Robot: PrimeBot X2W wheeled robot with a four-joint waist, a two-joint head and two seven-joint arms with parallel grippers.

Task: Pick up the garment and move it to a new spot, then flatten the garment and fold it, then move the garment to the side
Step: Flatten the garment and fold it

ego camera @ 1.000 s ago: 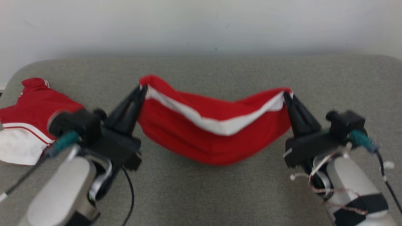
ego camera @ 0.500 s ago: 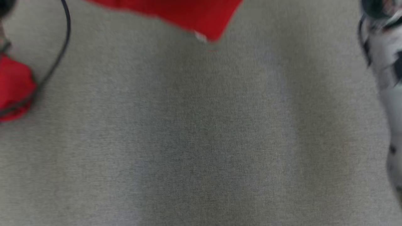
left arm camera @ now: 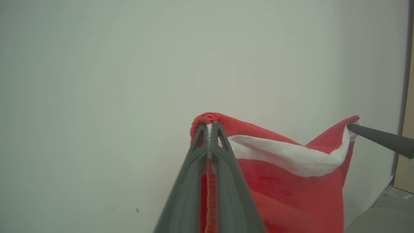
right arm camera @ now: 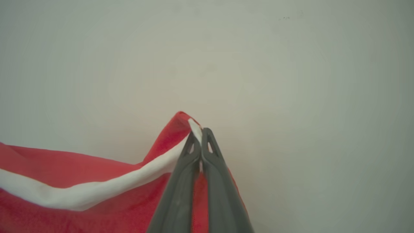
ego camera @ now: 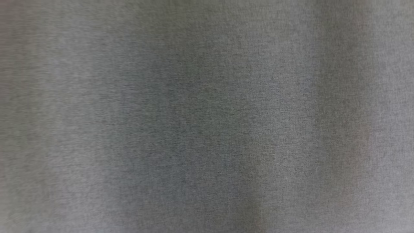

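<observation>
The garment [left arm camera: 284,181] is red cloth with a white band along its upper edge. It hangs in the air between my two grippers, sagging in the middle, in front of a pale wall. In the left wrist view my left gripper [left arm camera: 209,127] is shut on one gathered red corner. The right gripper's dark fingertip [left arm camera: 352,128] pinches the far corner there. My right gripper [right arm camera: 201,132] in the right wrist view is shut on the other corner, where the white band ends, and the garment [right arm camera: 74,181] trails off to the left.
The head view looks close at the grey fabric table surface [ego camera: 207,116], blurred. A pale wall [left arm camera: 129,81] stands behind the held cloth. A tan panel [left arm camera: 408,142] and a grey rounded edge [left arm camera: 381,220] sit at the far right of the left wrist view.
The head camera has tipped down sharply: grippers, cloth and the second red piece at the left slid out of its top edge, leaving grey surface.
</observation>
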